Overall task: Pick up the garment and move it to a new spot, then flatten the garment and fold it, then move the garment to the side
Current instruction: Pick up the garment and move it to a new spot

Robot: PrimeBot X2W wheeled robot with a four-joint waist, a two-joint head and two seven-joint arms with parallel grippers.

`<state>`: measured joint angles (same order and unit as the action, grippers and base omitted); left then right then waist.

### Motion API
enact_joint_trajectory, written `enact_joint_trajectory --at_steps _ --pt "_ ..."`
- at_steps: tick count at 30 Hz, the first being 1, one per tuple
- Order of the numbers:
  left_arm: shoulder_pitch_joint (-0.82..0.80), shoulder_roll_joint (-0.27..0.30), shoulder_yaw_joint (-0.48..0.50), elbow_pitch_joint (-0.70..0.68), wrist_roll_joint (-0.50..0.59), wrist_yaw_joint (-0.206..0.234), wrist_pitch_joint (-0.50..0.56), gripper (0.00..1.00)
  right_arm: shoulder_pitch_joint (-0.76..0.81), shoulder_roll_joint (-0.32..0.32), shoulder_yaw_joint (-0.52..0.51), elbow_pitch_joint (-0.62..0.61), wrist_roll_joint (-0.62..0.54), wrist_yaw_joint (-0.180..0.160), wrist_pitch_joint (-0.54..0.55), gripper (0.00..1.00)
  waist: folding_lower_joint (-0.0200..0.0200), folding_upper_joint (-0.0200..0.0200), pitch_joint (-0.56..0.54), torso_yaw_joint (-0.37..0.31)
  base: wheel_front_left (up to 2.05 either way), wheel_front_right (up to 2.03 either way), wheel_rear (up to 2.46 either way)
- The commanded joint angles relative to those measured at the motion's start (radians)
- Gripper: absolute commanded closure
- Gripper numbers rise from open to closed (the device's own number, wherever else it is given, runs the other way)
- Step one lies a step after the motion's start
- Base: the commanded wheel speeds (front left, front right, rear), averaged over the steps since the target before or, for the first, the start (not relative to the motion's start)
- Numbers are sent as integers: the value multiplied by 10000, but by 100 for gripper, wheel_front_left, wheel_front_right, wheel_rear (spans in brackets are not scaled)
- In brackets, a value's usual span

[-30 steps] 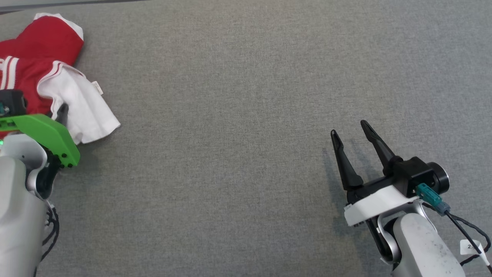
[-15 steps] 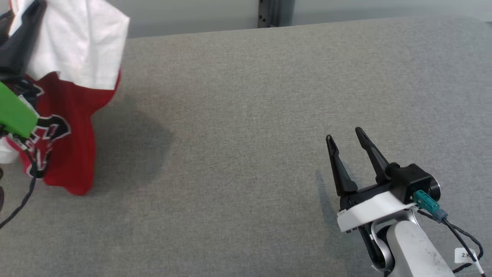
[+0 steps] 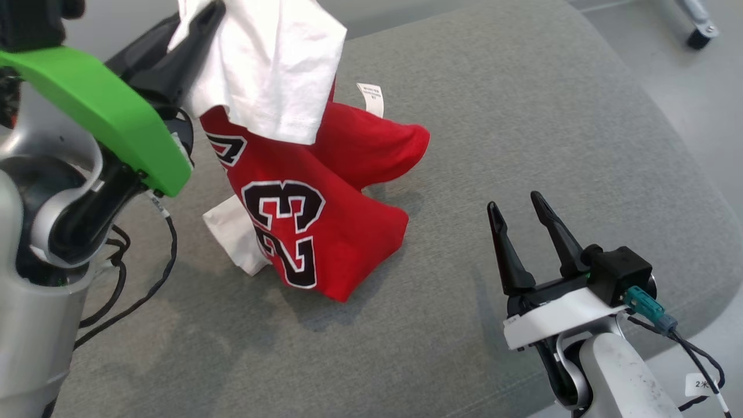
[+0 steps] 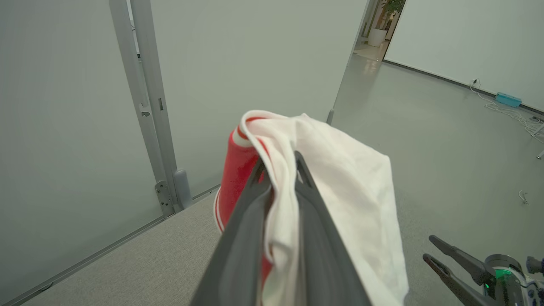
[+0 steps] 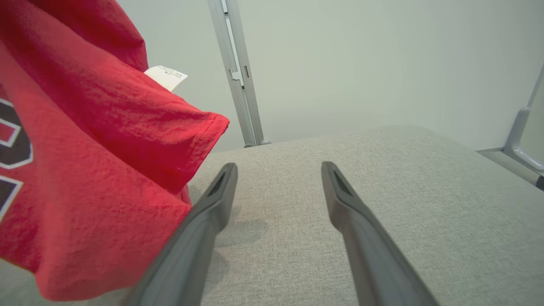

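Red-and-white garment (image 3: 307, 220) hangs pinched in the left claw (image 4: 278, 163), bottom resting on the grey bench (image 3: 522, 116), right claw (image 3: 514, 200) spread and empty, so imo a slow sideways lay-down should land it flatter.

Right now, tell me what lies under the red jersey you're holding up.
Under the red jersey, which hangs from the left gripper, the grey upholstered surface and the jersey's shadow show. The patch behind its hanging folds is covered.
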<state>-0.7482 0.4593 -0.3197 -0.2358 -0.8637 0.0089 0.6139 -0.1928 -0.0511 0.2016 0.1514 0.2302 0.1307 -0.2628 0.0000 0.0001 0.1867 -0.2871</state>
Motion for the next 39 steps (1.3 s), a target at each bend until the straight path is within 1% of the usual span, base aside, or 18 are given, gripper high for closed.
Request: enact_joint_trajectory --at_steps 1,5,7,9,10,14,15,16,17,19,21,23,25,28,33,34,36,39 --pt "256 -76 -29 650 323 22 -367 100 20 3 34 -42 116 1 -31 0 0 -1 217 -1748 0 0 0" --pt "1022 -573 -316 2955 727 -72 -1553 100 175 6 82 10 335 1 -31 0 0 -1 443 -2364 0 0 0" --pt "1328 -682 -426 4184 1139 -184 -2396 100 257 7 128 49 392 1 -31 0 0 -1 538 -2556 0 0 0" --pt "1637 -700 -754 5451 1657 -457 -3250 100 290 13 196 105 409 1 -31 0 0 -1 609 -2636 0 0 0" --pt "1808 -852 -760 6098 1660 -446 -3620 100 313 12 233 128 406 1 -31 0 0 -1 630 -2646 0 0 0" --pt "1784 -1221 -1087 7776 2006 -868 -4840 100 424 8 277 215 269 1 -31 0 0 -1 633 -2424 0 0 0" --pt "1721 -1397 -1199 8059 2067 -949 -5085 95 450 6 174 218 208 1 -31 0 0 -1 595 -2252 0 0 0" --pt "1640 -1460 -1307 8254 2232 -998 -5343 53 451 5 146 241 152 1 -31 0 0 -1 544 -2103 0 0 0" --pt "1530 -1545 -1474 8416 2374 -1060 -5601 0 479 8 56 265 58 1 -31 0 0 -1 468 -1914 0 0 0" --pt "1389 -1697 -1650 8456 2739 -1044 -6426 0 515 5 -119 276 -135 1 -31 0 0 -1 255 -1530 0 0 0" --pt "1495 -1835 -1878 8303 3162 -838 -7204 0 667 -10 -373 244 -378 1 -31 0 0 -1 -66 -1078 0 0 0" --pt "1824 -2022 -1922 7978 3295 -681 -7718 0 832 -25 -603 186 -579 1 -31 0 0 -1 -425 -636 0 0 0" --pt "2312 -2000 -1889 7499 3371 -460 -8131 0 978 -163 -848 75 -771 1 -31 0 0 -1 -879 -208 0 0 0" --pt "3423 -1839 -1771 6511 3459 -70 -8511 0 1340 -409 -1181 -127 -935 1 -31 0 0 -1 -1528 392 0 0 0" --pt "5641 -1478 -1102 5142 3423 671 -8774 0 1699 -772 -1549 -508 -1248 1 -31 0 0 -1 -1958 1212 0 0 0" --pt "6061 -1415 -968 4947 3489 755 -8800 0 1756 -840 -1540 -512 -1360 1 -31 0 0 -1 -2010 1335 0 0 0" --pt "6830 -1558 -450 4401 3575 890 -8796 0 1827 -910 -1538 -520 -1558 1 -31 0 0 -1 -2099 1545 0 0 0" --pt "8011 -1772 350 3852 3992 803 -8787 0 1972 -938 -1602 -433 -1725 1 -31 0 0 -1 -2215 1822 0 0 0"
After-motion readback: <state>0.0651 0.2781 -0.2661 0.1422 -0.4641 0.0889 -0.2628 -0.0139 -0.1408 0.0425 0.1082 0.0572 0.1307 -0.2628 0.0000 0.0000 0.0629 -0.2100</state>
